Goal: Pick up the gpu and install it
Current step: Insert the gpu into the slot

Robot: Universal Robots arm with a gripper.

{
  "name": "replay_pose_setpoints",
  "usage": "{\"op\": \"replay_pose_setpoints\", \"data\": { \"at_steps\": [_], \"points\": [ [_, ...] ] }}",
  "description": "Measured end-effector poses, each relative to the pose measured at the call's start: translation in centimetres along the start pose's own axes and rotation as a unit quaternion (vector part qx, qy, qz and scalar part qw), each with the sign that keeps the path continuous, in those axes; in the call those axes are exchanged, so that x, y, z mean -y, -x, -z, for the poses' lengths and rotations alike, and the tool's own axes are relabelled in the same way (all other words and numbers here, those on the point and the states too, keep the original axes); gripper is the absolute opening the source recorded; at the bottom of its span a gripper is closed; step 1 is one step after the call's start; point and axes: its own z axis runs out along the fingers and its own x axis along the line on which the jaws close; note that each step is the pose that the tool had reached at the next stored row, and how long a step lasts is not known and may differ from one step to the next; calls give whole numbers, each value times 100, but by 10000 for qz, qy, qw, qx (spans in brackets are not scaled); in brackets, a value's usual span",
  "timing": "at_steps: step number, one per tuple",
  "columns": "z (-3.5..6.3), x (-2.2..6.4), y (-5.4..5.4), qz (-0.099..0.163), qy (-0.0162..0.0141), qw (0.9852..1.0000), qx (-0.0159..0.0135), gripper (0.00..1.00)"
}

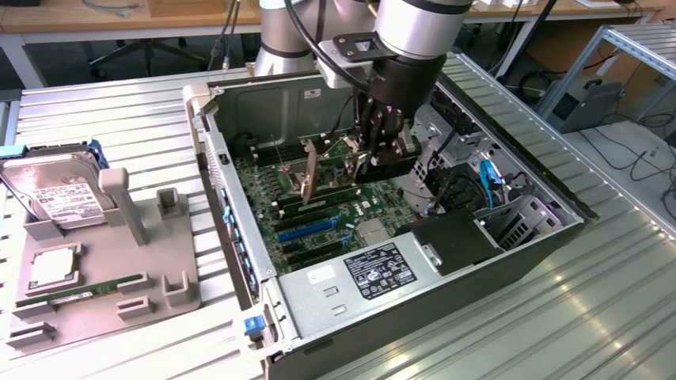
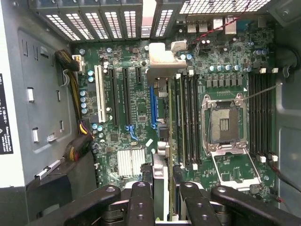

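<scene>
The gpu (image 1: 309, 176) stands on edge inside the open computer case (image 1: 227, 182), just above the motherboard's expansion slots. My gripper (image 1: 378, 165) reaches down into the case and is shut on the card's upper edge. In the wrist view the gpu (image 2: 161, 175) shows edge-on between my two black fingers (image 2: 141, 202), with the gripper (image 2: 162, 190) centred on it. Its silver bracket (image 2: 162, 63) points at the rear slot openings, close to the one uncovered opening (image 2: 148, 19). The card runs alongside the blue slot (image 2: 153, 106). Whether it touches a slot I cannot tell.
A CPU socket (image 2: 225, 125) and RAM slots (image 2: 188, 117) lie beside the card. The power supply (image 1: 375, 269) and black cables (image 1: 454, 190) crowd the case. Outside, at the exterior view's left, a grey fixture (image 1: 106, 305) carries a hard drive (image 1: 58, 198) and a RAM stick (image 1: 79, 289).
</scene>
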Motion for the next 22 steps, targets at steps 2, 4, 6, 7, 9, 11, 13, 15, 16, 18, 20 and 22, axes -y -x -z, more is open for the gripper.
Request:
{"op": "replay_pose_setpoints", "data": {
  "at_steps": [2, 4, 6, 7, 9, 11, 13, 15, 16, 18, 20, 22],
  "points": [
    [-2, -4, -5, -1, 0, 10000, 0, 27],
    [-4, -7, -11, 0, 0, 10000, 0, 27],
    [-6, -12, -19, -1, 0, 10000, 0, 27],
    [-7, -14, -22, -1, 0, 10000, 0, 27],
    [-11, -29, -31, -2, -1, 10000, 1, 27],
    [-12, -49, -34, -1, 0, 10000, 0, 27],
    [-15, -64, -36, -1, 0, 10000, 0, 27],
    [-16, -73, -38, -1, 0, 10000, 0, 27],
    [-17, -76, -39, 0, 0, 10000, 0, 27],
    [-19, -84, -41, -1, 0, 10000, 0, 27],
    [-21, -90, -43, 0, 0, 10000, 0, 27],
    [-23, -95, -44, 0, 0, 10000, 0, 27]
  ]
}}
